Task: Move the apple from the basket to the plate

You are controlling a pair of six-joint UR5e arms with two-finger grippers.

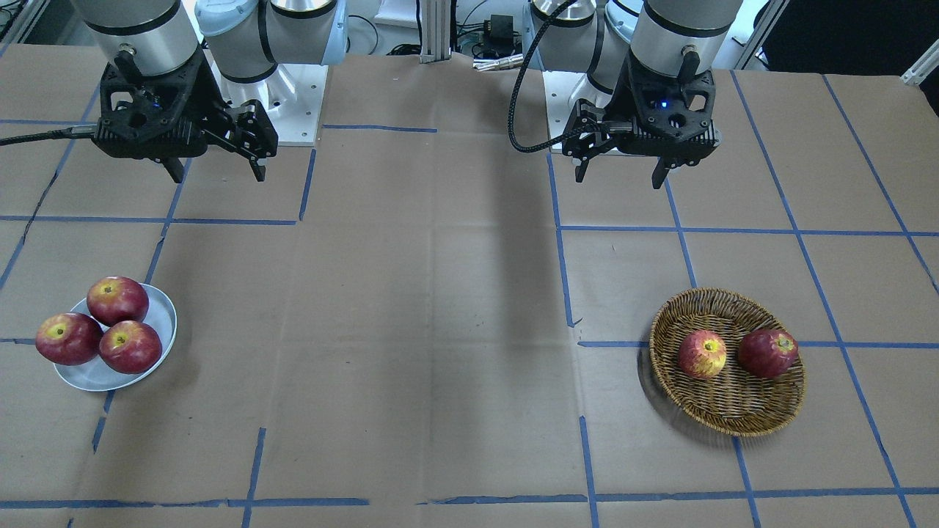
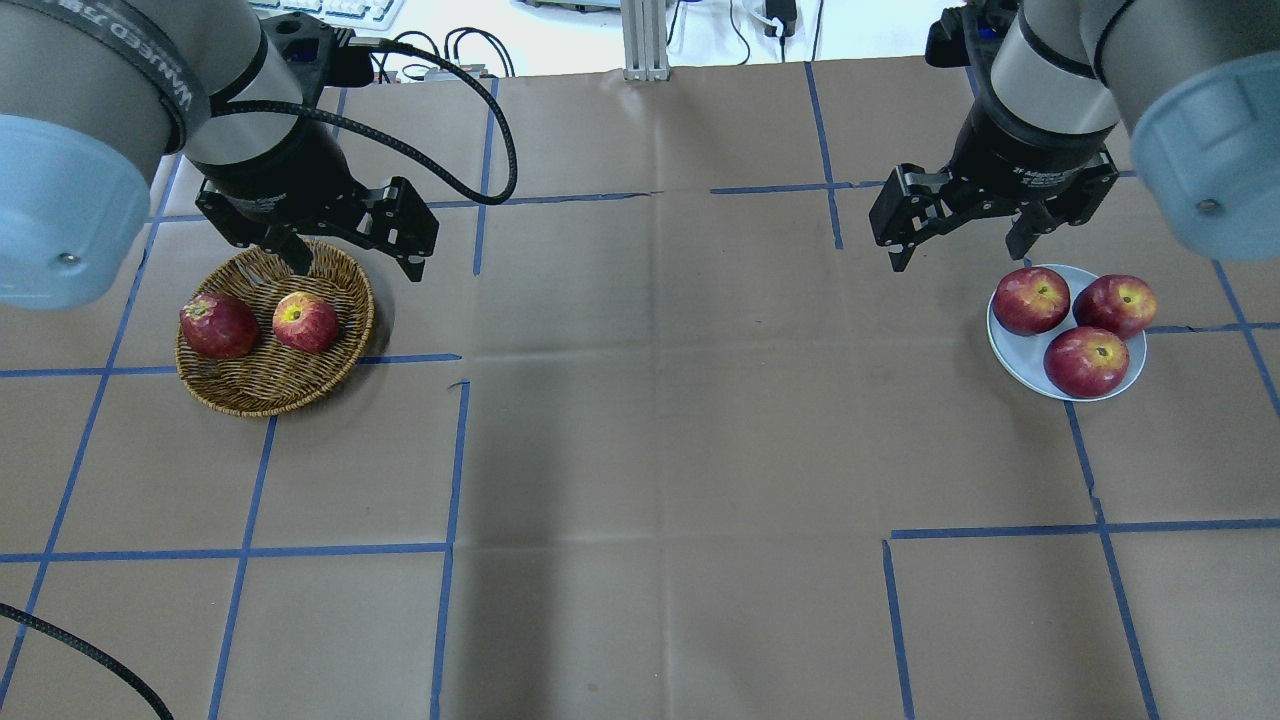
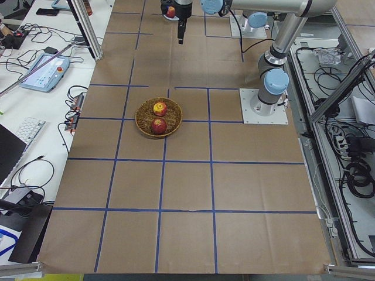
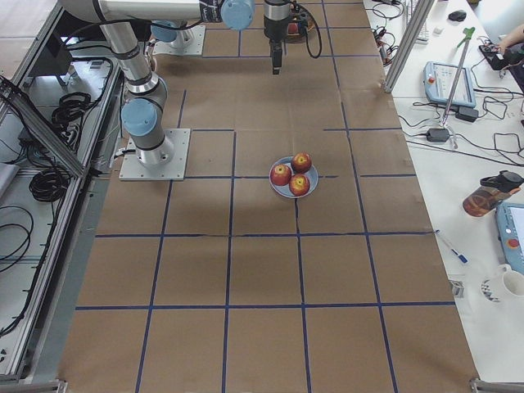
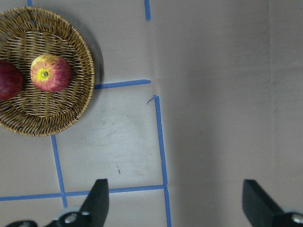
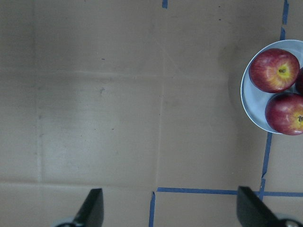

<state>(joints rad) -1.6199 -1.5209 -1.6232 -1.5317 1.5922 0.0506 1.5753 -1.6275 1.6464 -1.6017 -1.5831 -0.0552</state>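
Observation:
The apple [image 1: 702, 354], light red with yellow streaks, lies in the wicker basket [image 1: 733, 407] beside a dark red apple [image 1: 767, 353]. It also shows in the overhead view [image 2: 305, 322] and the left wrist view [image 5: 50, 73]. The pale grey-blue plate [image 1: 166, 317] holds three dark red apples [image 2: 1085, 360]. My left gripper [image 2: 358, 268] is open and empty, hovering beside the basket, towards the table's middle and the robot. My right gripper [image 2: 955, 258] is open and empty, hovering just on the robot's side of the plate [image 2: 1010, 345] and a little towards the table's middle.
The table is covered in brown paper with a grid of blue tape lines [image 2: 450, 460]. The arms' metal base plates [image 1: 301, 95] sit at the robot's edge. A black cable [image 2: 440, 170] loops from the left wrist.

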